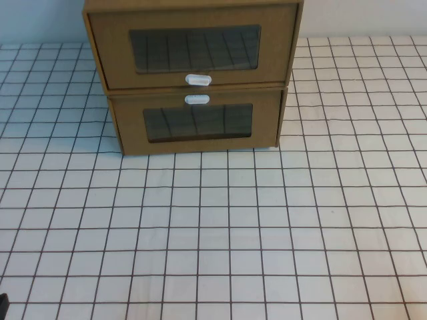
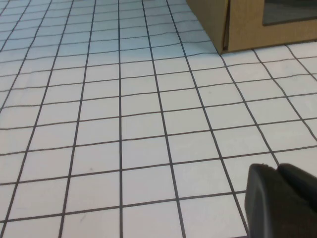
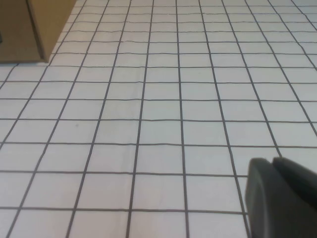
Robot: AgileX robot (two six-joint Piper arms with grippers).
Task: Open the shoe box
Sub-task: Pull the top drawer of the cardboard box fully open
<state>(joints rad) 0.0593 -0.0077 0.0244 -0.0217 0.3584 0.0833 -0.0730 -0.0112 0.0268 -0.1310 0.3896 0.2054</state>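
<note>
Two brown cardboard shoe boxes stand stacked at the far middle of the table, both closed. The upper box (image 1: 193,47) and the lower box (image 1: 198,123) each have a dark window and a white handle (image 1: 198,80) on the front; the lower handle (image 1: 197,99) sits just under the upper one. My left gripper (image 2: 276,168) is shut and empty, low over the table, well short of the lower box's corner (image 2: 247,25). My right gripper (image 3: 272,161) is also shut and empty, far from the box corner (image 3: 29,29). Only a dark sliver (image 1: 2,303) of the left arm shows in the high view.
A white cloth with a black grid (image 1: 220,227) covers the table. A pale wall (image 1: 360,17) rises behind the boxes. Nothing else lies on the cloth between the grippers and the boxes.
</note>
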